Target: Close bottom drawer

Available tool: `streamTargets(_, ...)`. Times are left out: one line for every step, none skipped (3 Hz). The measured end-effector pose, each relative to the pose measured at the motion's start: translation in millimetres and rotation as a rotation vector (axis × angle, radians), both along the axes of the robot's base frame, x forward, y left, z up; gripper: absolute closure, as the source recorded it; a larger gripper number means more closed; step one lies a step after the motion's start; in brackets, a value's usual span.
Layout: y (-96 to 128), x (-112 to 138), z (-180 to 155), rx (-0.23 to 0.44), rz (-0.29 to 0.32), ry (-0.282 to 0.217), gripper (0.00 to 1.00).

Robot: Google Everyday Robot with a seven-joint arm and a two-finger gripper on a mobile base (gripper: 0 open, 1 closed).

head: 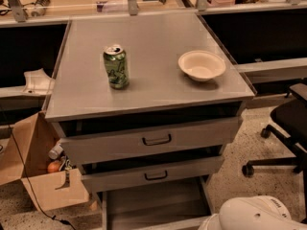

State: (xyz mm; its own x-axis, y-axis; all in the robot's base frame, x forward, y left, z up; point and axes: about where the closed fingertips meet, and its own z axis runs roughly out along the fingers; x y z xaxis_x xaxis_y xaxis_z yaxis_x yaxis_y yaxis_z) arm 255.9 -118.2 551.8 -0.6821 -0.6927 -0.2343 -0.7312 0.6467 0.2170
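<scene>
A: Bottom drawer [153,200] sits pulled out under the two upper drawers, tray exposed.
B: Gripper's out of shot; only the white arm shell [254,214] shows, but the jaws are shut. Best push the front squarely, straight in.

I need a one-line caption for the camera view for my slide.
Bottom drawer open below cabinet with can and bowl; gripper out of view.
</scene>
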Motion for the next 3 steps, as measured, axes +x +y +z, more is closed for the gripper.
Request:
streamTargets(-0.2, 0.1, 1.1, 0.003, -0.021, 0.001, 1.00)
streamTargets(-2.2, -2.3, 3.4, 0.007, -0.031, 0.004, 1.00)
streamTargets(-2.2, -2.3, 3.4, 0.007, -0.031, 0.004, 1.00)
